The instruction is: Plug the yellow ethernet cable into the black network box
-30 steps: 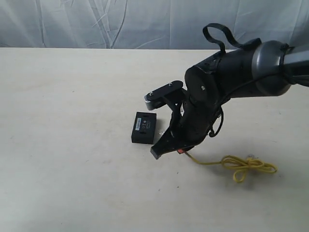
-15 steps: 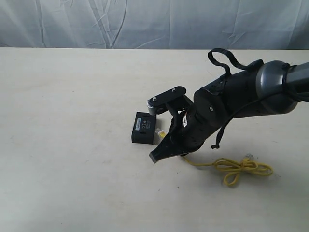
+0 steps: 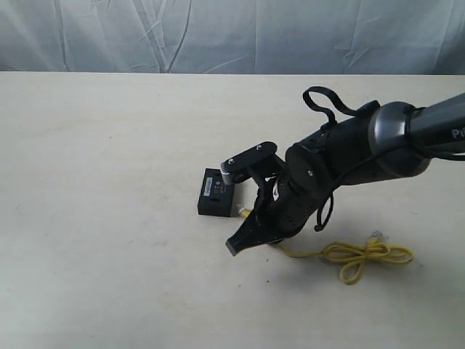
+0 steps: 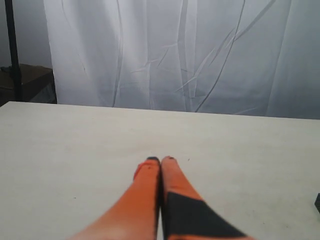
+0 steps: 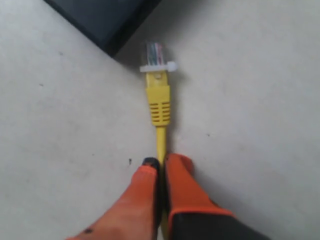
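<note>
The black network box [image 3: 216, 192] lies flat on the pale table, its corner also showing in the right wrist view [image 5: 102, 20]. My right gripper [image 5: 161, 162] is shut on the yellow ethernet cable [image 5: 160, 142] just behind its clear plug [image 5: 157, 57]. The plug points at the box's near side, a small gap away. In the exterior view the plug end [image 3: 245, 213] shows beside the box, and the rest of the cable lies looped [image 3: 363, 254] to the right. My left gripper [image 4: 160, 160] is shut with nothing in it, over bare table.
A white wrinkled curtain [image 3: 218, 36] hangs behind the table's far edge. The right arm's dark bulk [image 3: 341, 156] hangs over the table just right of the box. A dark stand [image 4: 12, 50] rises at the left of the left wrist view.
The right gripper has carried the cable's plug leftward and lower, from behind the arm to just beside the box. The loops on the right shifted slightly. The box stayed put.
</note>
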### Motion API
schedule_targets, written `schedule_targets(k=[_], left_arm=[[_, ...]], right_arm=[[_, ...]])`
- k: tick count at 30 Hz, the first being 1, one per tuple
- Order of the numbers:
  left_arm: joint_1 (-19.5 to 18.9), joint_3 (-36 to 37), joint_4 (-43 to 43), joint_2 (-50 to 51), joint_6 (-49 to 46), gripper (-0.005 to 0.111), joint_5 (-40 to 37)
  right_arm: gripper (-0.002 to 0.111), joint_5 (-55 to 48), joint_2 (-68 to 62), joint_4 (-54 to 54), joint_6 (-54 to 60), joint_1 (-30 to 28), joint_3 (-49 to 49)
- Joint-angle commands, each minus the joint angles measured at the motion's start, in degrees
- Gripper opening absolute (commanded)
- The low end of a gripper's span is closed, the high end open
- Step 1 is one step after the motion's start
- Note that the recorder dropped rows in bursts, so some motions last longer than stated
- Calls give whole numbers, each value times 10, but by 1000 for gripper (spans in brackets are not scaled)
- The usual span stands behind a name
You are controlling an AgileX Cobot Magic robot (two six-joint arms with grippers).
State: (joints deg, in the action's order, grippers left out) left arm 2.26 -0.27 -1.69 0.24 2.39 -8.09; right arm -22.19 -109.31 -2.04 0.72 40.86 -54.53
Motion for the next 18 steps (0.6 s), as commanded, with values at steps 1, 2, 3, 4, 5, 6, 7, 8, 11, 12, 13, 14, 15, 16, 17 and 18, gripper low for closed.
schedule_targets(k=[1, 2, 3, 4, 5, 6, 7, 8, 11, 12, 13, 14, 15, 16, 17, 18], left_arm=[[1, 3, 10, -2, 2, 0, 28], [1, 3, 12, -2, 2, 0, 29], [1, 3, 13, -2, 2, 0, 29], [1, 3, 13, -2, 2, 0, 29], [1, 3, 13, -2, 2, 0, 29], [1, 3, 13, -2, 2, 0, 30], [1, 3, 13, -2, 2, 0, 34], [1, 3, 13, -2, 2, 0, 40], [1, 3, 13, -2, 2, 0, 69], [1, 3, 13, -2, 2, 0, 73], [1, 3, 13, -2, 2, 0, 77], [1, 3, 13, -2, 2, 0, 81], [1, 0, 12, -2, 2, 0, 81], [1, -7, 12, -2, 2, 0, 76], [1, -14, 12, -2, 2, 0, 76], [1, -24, 12, 7, 2, 0, 76]], right_arm=[[-1, 29, -3, -1, 24, 22, 2], [-1, 31, -3, 2, 25, 28, 1], [-1, 36, -3, 3, 25, 34, 1], [-1, 36, -3, 6, 25, 39, 1], [-1, 36, -3, 6, 25, 42, 1], [-1, 35, -3, 6, 25, 43, 1], [-1, 32, -3, 6, 25, 44, 1], [-1, 32, -3, 6, 25, 44, 1], [-1, 31, -3, 6, 23, 44, 1], [-1, 31, -3, 6, 23, 44, 1], [-1, 31, -3, 6, 23, 44, 1], [-1, 31, -3, 6, 23, 44, 1], [-1, 31, -3, 6, 23, 44, 1], [-1, 32, -3, 6, 23, 44, 1], [-1, 33, -3, 6, 23, 44, 1], [-1, 33, -3, 6, 23, 44, 1]])
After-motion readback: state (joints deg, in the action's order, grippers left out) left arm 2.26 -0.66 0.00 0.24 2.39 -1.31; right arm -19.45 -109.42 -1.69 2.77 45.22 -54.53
